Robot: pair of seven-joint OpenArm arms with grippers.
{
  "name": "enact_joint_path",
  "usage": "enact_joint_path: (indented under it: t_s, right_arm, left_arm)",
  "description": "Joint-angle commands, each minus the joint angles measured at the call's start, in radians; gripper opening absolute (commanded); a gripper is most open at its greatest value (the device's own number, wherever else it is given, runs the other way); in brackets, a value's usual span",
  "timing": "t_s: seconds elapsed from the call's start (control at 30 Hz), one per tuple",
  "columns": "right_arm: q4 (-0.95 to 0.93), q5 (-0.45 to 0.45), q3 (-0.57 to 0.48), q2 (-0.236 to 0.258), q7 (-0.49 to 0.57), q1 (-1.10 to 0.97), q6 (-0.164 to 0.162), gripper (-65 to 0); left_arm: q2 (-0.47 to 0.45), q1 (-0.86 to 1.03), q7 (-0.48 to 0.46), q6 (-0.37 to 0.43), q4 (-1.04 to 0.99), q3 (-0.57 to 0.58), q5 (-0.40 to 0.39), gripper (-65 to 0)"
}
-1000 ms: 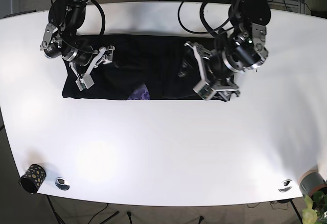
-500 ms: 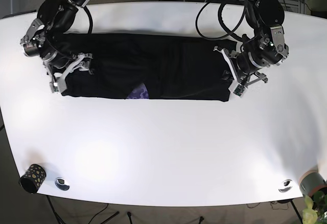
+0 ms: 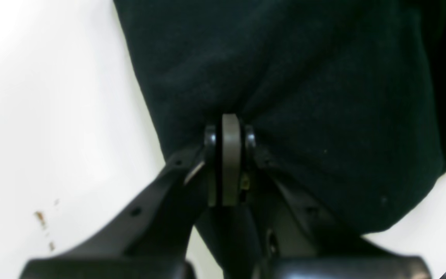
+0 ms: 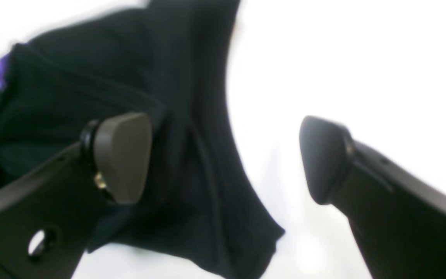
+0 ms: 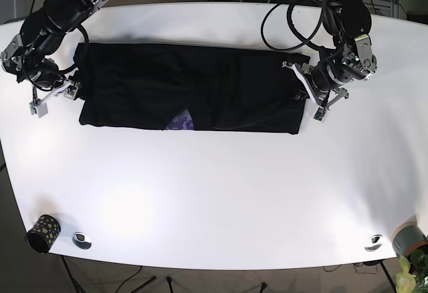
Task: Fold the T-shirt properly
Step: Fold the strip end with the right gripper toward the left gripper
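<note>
The black T-shirt lies as a long flat band across the back of the white table, with a small purple print at its front edge. My left gripper is at the shirt's right end. In the left wrist view it is shut, pinching a pucker of the shirt's black cloth. My right gripper is at the shirt's left end. In the right wrist view it is open, one pad over the shirt and the other over bare table.
A dark patterned cup stands at the front left corner beside a metal disc. Another disc and a grey pot with a plant are at the front right. Cables hang behind the table's far edge.
Both arms have moved outward from over the shirt to its two ends. The shirt lies almost unchanged. The right gripper has slid left to the shirt's left edge.
</note>
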Motion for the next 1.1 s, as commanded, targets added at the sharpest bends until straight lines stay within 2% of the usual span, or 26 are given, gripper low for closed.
enact_joint_path:
  t_s: [0.0,0.17,0.2,0.3,0.5,0.6,0.7,0.77,0.9,0.97,1.07]
  right_arm:
    - [-0.031,0.058,0.0,0.025,0.013,0.018,0.002,-8.1]
    - [-0.091,0.174,-0.005,0.02,0.013,-0.016,0.002,-8.1]
    - [-0.091,0.186,-0.014,0.005,0.013,-0.017,0.002,-8.1]
    - [-0.09,0.194,-0.065,-0.026,0.013,-0.039,0.002,-8.1]
    - [-0.088,0.196,-0.102,-0.078,0.013,-0.063,0.002,-8.1]
    - [-0.05,0.191,-0.108,-0.084,0.013,-0.077,0.002,-9.8]
    - [0.012,0.19,-0.106,-0.098,0.013,-0.082,0.002,-21.9]
    - [0.059,0.188,-0.105,-0.104,0.013,-0.082,0.002,-37.1]
    - [0.141,0.182,-0.106,-0.102,0.024,-0.085,0.002,-60.7]
    - [0.18,0.154,-0.108,-0.101,0.026,-0.089,0.002,-65.0]
    - [0.265,0.084,-0.111,-0.092,0.027,-0.088,0.002,-63.9]
  left_arm:
    - [-0.007,-0.006,0.01,-0.001,-0.011,-0.001,0.012,-64.9]
    - [-0.027,-0.008,0.009,-0.001,-0.023,-0.001,0.01,-64.9]
    - [-0.027,-0.008,0.009,-0.001,-0.023,-0.001,0.01,-64.9]
    - [-0.028,-0.009,0.009,-0.001,-0.028,0.001,0.012,-64.9]
    - [-0.031,-0.034,0.009,-0.001,-0.029,-0.001,0.013,-64.7]
    - [-0.031,-0.037,0.009,-0.001,-0.031,-0.001,0.013,-64.7]
    - [-0.027,-0.04,0.009,-0.001,-0.031,0.001,0.013,-64.7]
    - [-0.025,-0.042,0.009,-0.001,-0.032,0.001,0.015,-64.7]
    - [-0.004,-0.042,0.009,-0.001,-0.072,0.019,0.015,-64.6]
    - [0.001,-0.043,0.009,-0.001,-0.101,0.038,0.015,-64.6]
    - [0.004,-0.068,0.009,-0.001,-0.14,0.065,0.013,-64.6]
